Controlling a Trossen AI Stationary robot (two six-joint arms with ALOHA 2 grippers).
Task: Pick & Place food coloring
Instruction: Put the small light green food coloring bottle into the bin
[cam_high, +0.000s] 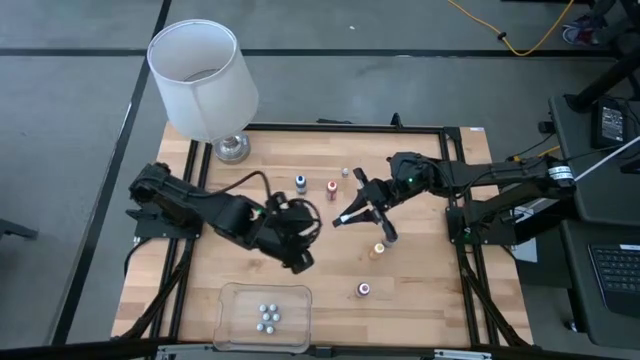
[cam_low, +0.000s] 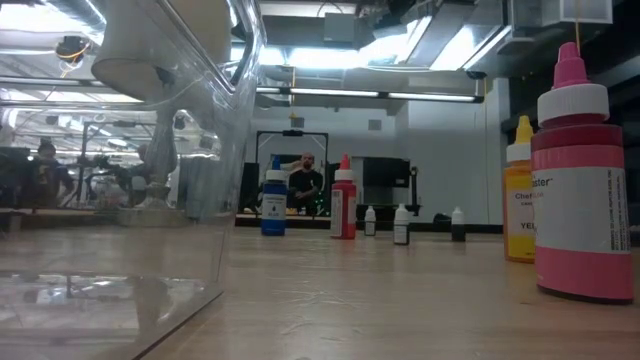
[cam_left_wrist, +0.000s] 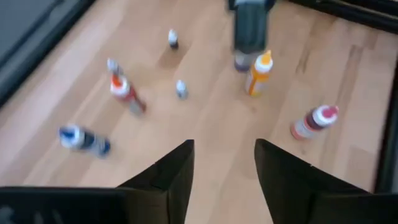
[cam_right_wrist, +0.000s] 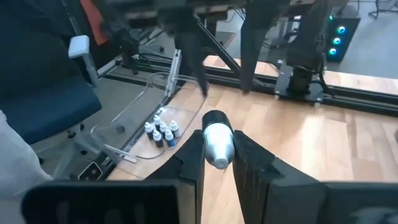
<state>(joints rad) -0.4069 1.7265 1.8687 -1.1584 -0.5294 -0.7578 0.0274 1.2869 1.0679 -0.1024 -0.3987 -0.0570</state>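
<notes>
- Right pincer (cam_right_wrist: 217, 163): it is seen over the middle of the worktop (cam_high: 420, 310), its fingers pinching a small pale-capped bottle (cam_right_wrist: 217, 146); the cap stands between the two dark fingers in the right wrist view.
- Left pincer (cam_left_wrist: 224, 165): it is held above the worktop, left of centre, with fingers spread and nothing between them; it is on the move.
- Clear tray (cam_high: 232, 320): it lies at the near edge, left of centre, and several small pale-capped bottles (cam_high: 268, 317) are already gathered in it.
- Food coloring left on the worktop: a blue bottle (cam_high: 300, 183) and a red bottle (cam_high: 331, 187) stand towards the far side; an orange bottle (cam_high: 378, 249) stands below the right pincer, and a pink bottle (cam_high: 364, 289) nearer the near edge.
- Step in hand, as judged: the pinched bottle is to be carried to the clear tray.
- The bottle is best kept upright and held high during any sideways travel; it is already well above the orange bottle.
- The route to the tray passes near the left pincer; a path along the near side is advised.
- Release is best made low over a bare part of the tray, apart from the bottles already there, so that none is toppled.
</notes>
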